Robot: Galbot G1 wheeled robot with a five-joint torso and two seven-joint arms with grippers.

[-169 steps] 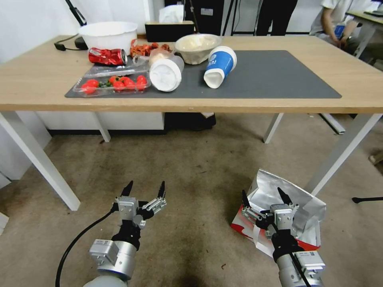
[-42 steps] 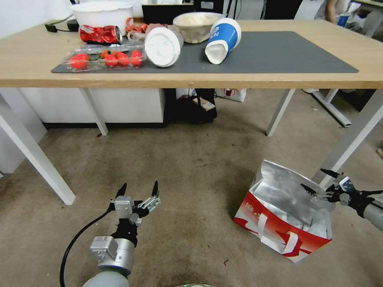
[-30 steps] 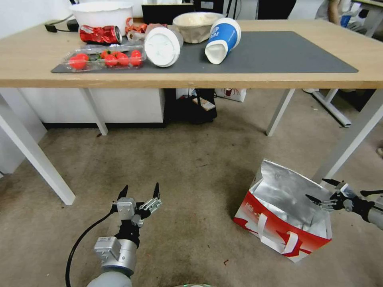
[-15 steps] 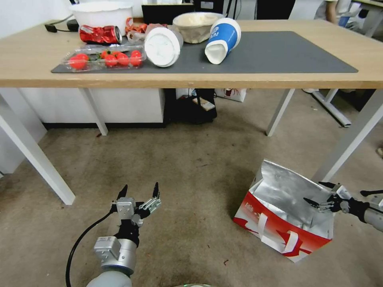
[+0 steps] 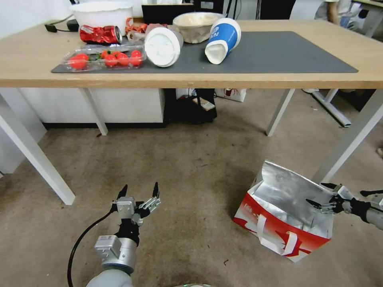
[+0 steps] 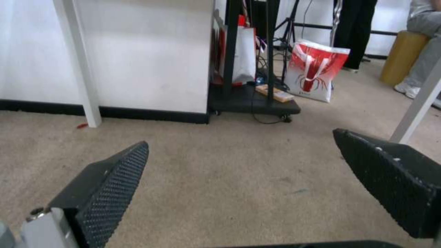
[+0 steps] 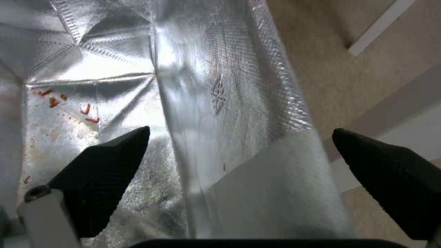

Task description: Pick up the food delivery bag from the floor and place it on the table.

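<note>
Stained floor (image 5: 191, 167) below table (image 5: 191, 79), right arm cut off at frame edge. Food delivery bag (image 5: 285, 217) standing open, its far foil wall between spread fingers of right gripper (image 5: 324, 194). Left gripper (image 5: 138, 191) spread wide, well apart, holding nothing.

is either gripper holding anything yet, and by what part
Nothing is held. The right gripper is open, straddling the food delivery bag's side wall; the left gripper is open over the floor.
</note>
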